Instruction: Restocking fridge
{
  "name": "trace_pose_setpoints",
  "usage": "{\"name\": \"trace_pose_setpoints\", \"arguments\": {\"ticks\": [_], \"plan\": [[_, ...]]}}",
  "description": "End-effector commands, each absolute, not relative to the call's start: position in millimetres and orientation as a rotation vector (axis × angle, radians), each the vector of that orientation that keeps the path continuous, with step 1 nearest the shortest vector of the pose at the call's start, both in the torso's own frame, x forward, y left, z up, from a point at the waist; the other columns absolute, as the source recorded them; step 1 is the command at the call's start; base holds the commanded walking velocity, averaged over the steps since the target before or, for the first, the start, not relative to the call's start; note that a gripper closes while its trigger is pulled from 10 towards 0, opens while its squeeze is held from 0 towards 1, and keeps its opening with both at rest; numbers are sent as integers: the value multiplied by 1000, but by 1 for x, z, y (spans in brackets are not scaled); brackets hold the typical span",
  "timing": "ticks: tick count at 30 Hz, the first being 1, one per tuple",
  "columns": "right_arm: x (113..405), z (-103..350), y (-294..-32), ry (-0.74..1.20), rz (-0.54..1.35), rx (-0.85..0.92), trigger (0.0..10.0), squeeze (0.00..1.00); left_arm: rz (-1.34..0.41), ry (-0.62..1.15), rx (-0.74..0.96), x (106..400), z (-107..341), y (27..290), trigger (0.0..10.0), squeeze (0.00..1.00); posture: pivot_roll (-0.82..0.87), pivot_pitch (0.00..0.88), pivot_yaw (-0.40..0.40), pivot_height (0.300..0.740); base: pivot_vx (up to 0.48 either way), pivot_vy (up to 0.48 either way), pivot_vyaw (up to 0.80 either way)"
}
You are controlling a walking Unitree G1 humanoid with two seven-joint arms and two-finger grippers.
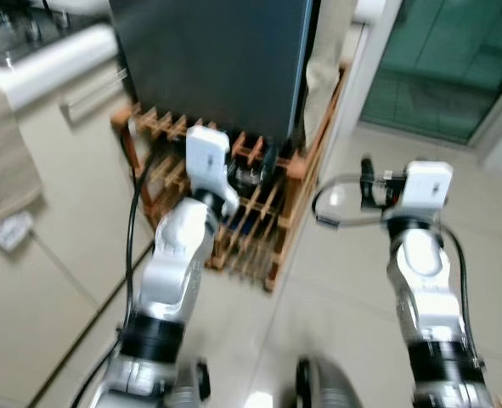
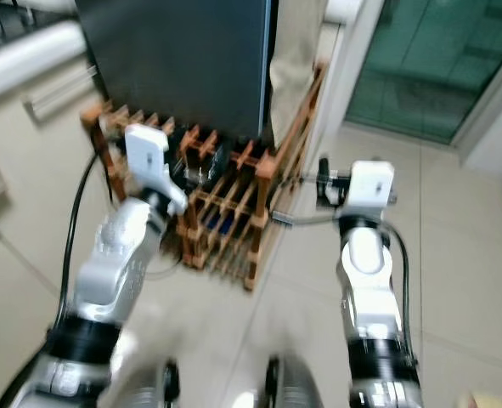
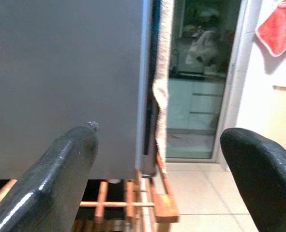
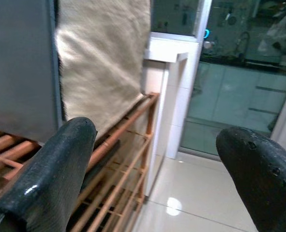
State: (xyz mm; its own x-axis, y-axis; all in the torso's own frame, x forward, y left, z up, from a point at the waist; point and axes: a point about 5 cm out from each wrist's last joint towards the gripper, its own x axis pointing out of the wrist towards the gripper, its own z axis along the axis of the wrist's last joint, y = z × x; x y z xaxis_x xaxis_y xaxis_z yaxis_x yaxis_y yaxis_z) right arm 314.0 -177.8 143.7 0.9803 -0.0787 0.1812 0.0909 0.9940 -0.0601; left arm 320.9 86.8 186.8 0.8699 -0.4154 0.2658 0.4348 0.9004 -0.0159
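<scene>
A tall dark grey fridge [image 1: 217, 59] stands straight ahead with its door closed, on top of a low wooden slatted rack [image 1: 263, 221]. Both silver arms are raised toward it. My left gripper [image 3: 159, 145] is open and empty, pointing at the fridge's lower right edge from just above the rack. My right gripper [image 4: 157, 140] is also open and empty. It is held further right, off the rack's right end, facing a beige cloth [image 4: 104, 58] that hangs beside the fridge. The eye views are blurred.
A white counter with a drawer front [image 1: 55, 110] runs along the left. A white pillar [image 1: 361, 76] and a green-tinted glass door [image 1: 437, 68] stand to the right. Pale floor tiles [image 1: 335, 289] lie open before the rack. A red cloth [image 3: 278, 29] hangs on a far wall.
</scene>
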Motion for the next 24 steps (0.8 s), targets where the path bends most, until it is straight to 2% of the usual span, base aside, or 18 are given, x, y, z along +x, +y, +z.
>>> {"name": "trace_pose_setpoints", "arguments": {"ticks": [1,2,4,6,7,9,10,16,18,24], "plan": [[313,145,-181,-175,-96,-62,10000,165,-442,-241,-82,321,185,88,10000,0,-105,0,2,710,0,0,0],[313,144,-181,-174,-95,-63,10000,165,-440,-237,-85,321,184,89,10000,0,-105,0,2,715,0,0,0],[313,145,-182,-176,-97,-65,10000,235,-421,-212,-90,323,181,91,10000,0,-105,0,3,729,0,0,0],[313,145,-182,-178,-98,-65,10000,235,-415,-205,-90,323,180,92,10000,0,-105,0,3,734,0,0,0],[311,148,-184,-203,-115,-61,10000,286,-381,-165,-98,326,174,97,10000,0,-105,0,3,740,0,0,0],[308,153,-189,-243,-148,-45,10000,310,-336,-113,-96,329,165,104,10000,0,-102,0,1,740,0,0,0],[299,153,-196,-264,-179,-48,10000,404,-283,-46,-125,330,152,114,10000,0,-101,0,-1,740,480,0,0],[285,134,-204,-198,-190,-72,10000,451,-295,-18,-98,326,142,120,10000,0,-102,0,-3,740,480,0,0],[282,128,-201,-175,-169,-66,10000,404,-333,-22,-108,322,142,117,10000,0,-102,0,-3,740,472,0,0],[290,133,-197,-168,-149,-69,10000,392,-452,-107,-137,314,156,101,10000,0,-107,0,1,740,426,-42,0]]}}
